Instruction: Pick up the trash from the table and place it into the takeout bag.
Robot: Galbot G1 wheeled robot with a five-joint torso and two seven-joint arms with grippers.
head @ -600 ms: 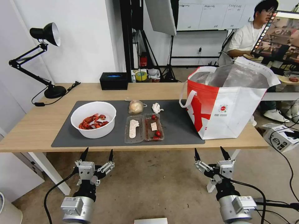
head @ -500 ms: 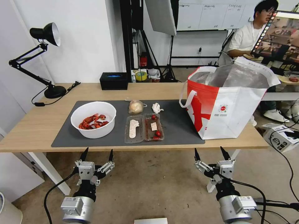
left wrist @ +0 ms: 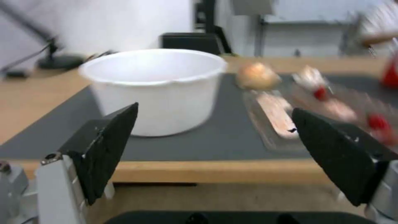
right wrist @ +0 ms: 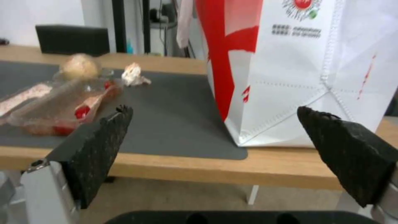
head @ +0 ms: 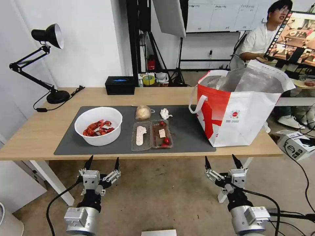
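A long light-wood tabletop (head: 39,131) with white legs is seen, covered in the middle by a large dark grey rectangular mat (head: 187,131). At the mat's 9 o'clock side a white round bowl of red crayfish shells (head: 98,126) is placed. Just beside it, toward 3 o'clock, a clear two-part plastic tray with food scraps (head: 151,135) is laid near the mat's front edge. At 12 o'clock of the tray, a small clear bag with a beige lump (head: 143,112) and a crumpled white tissue (head: 165,113) are found side by side, apart from each other. At the tabletop's 3 o'clock end a large boxy white-and-red insulated tote with silver foil lining (head: 236,111) is stood upright, mouth open, partly on the mat. All trash is seen on the mat, outside the tote.

A black box (head: 120,85) is set at the far edge, at 12 o'clock of the bowl. A black desk lamp (head: 39,62) is stood at the far 9 o'clock corner.

The left gripper (head: 102,162) is held below the front tabletop edge, at 6 o'clock of the bowl, jaws spread wide and empty. The right gripper (head: 222,161) is held below the edge at 6 o'clock of the tote, jaws likewise spread wide, nothing gripped.
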